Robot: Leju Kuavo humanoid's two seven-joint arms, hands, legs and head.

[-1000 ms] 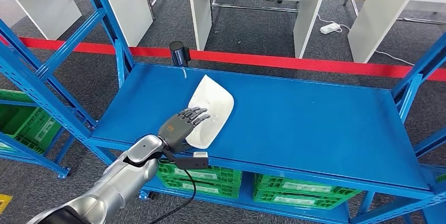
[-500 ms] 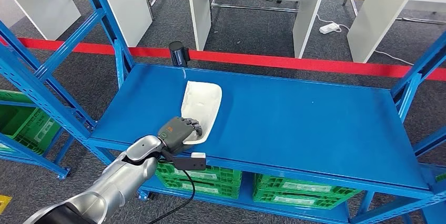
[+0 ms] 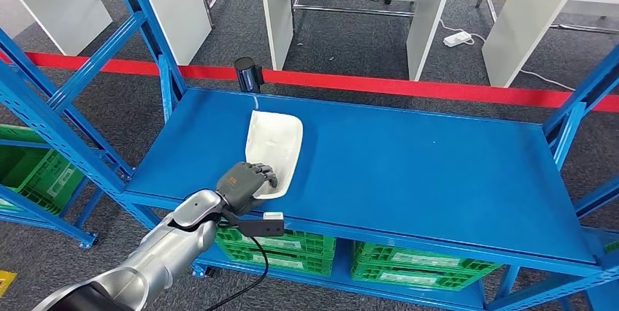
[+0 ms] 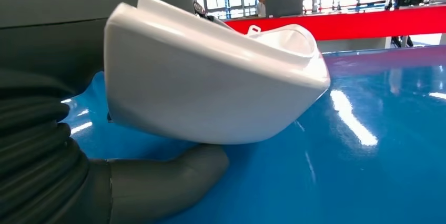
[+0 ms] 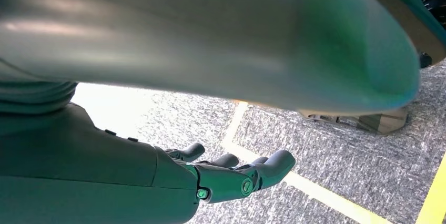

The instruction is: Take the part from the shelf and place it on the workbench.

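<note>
While the left hand (image 3: 244, 182) grips the near end of the white part (image 3: 274, 149), fingers curled over its rim and thumb beneath, the part lies on the blue shelf (image 3: 409, 172); the right hand (image 5: 231, 174) hangs over carpet, fingers loosely spread, holding nothing
</note>
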